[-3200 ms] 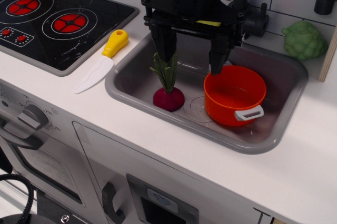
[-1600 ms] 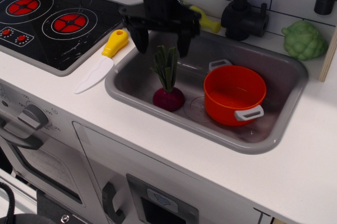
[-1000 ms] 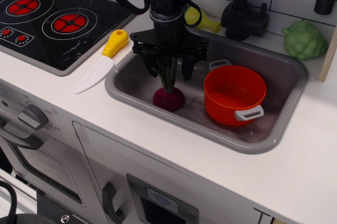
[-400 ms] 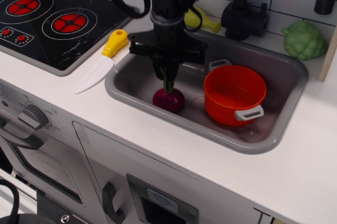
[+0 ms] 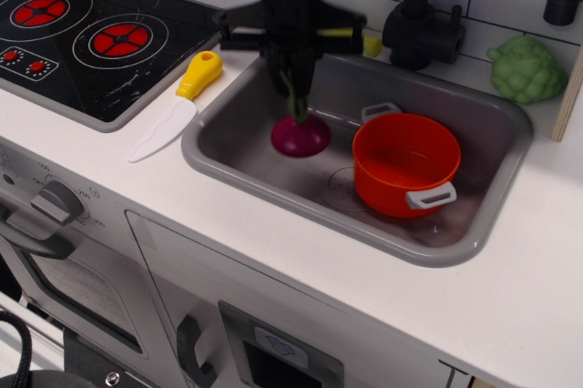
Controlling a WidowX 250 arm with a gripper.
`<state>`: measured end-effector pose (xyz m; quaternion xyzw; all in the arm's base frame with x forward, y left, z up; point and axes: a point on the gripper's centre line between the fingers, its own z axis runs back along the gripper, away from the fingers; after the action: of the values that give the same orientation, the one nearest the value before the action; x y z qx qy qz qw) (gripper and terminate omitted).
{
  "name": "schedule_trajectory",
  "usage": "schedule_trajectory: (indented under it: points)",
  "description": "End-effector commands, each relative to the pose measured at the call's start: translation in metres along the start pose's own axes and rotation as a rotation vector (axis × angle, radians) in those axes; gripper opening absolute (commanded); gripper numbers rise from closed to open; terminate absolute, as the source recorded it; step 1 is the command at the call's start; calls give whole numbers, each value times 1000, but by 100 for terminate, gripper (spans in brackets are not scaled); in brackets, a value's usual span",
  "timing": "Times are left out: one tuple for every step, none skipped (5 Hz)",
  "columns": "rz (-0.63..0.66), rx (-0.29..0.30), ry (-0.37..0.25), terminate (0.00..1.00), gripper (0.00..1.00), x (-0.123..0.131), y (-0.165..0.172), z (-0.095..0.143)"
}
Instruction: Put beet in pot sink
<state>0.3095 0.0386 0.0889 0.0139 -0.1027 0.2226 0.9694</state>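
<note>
One gripper [image 5: 293, 87] pinching beet [image 5: 301, 135] by stalks, bulb hanging below, upright; pot [image 5: 406, 163] lies right of it in sink [image 5: 496, 133].

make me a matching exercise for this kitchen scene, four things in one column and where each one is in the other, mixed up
Things:
1. beet
2. pot
3. toy knife
4. pale green bumpy vegetable

Places:
A. on the white counter between the stovetop and the sink
B. held by its stalks in the gripper, over the left part of the sink
C. on the counter at the back right, beside the tap
D. standing in the right part of the sink

Pairs: 1-B, 2-D, 3-A, 4-C
</note>
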Motion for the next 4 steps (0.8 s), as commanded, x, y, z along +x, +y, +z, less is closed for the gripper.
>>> schedule_trajectory:
  points:
    - [-47, -109, -23, 0, 0, -1, -53, 28]
    - [-54, -72, 8, 0, 0, -5, -75, 10]
    - [-57, -49, -2, 0, 0, -8, -75, -2]
    - [-42, -60, -10, 0, 0, -6, -76, -8]
